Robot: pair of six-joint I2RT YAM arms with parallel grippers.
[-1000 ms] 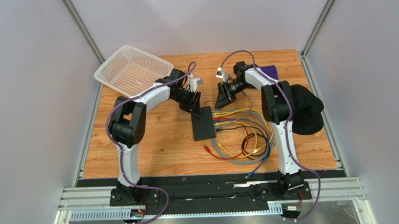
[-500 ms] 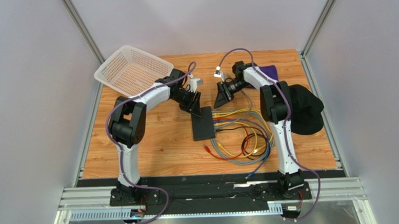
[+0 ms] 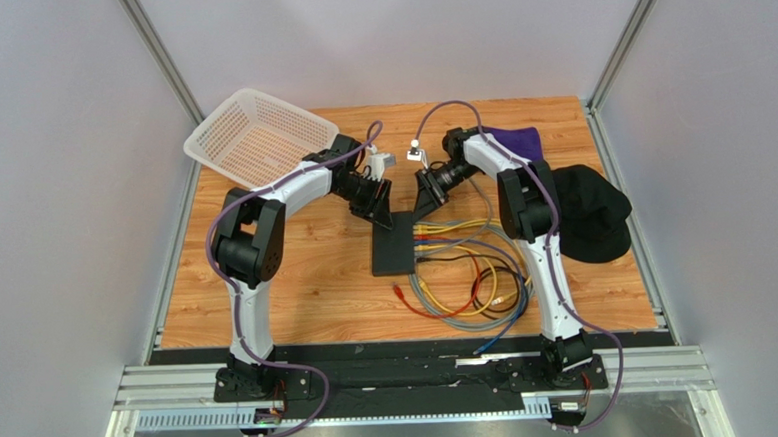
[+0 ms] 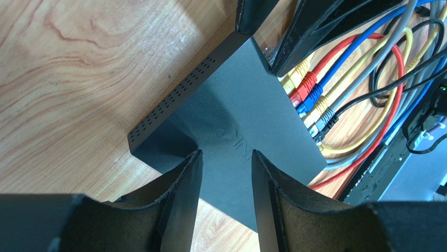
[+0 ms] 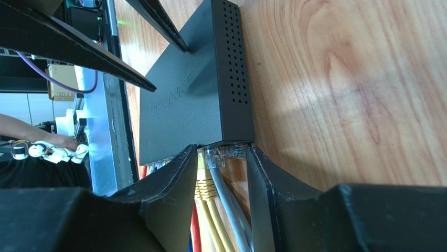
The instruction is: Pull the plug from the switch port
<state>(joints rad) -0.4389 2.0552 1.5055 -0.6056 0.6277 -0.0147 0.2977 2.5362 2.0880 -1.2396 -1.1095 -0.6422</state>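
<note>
The flat black switch lies mid-table, with yellow, red, blue and grey plugs in its right-edge sockets. My left gripper is open. In the left wrist view my left gripper has its tips over the switch top near the far end; contact is unclear. My right gripper is open at the far end of the socket row. In the right wrist view my right gripper straddles a yellow plug and a clear plug on a grey cable, both seated in the switch.
A tangle of coloured cables spreads right and toward the near edge from the switch. A white basket stands at the back left. A black cap and a purple cloth lie at the right.
My right gripper has moved a little left to the switch's socket edge, its fingers now around the end plugs. The left arm has hardly moved.
</note>
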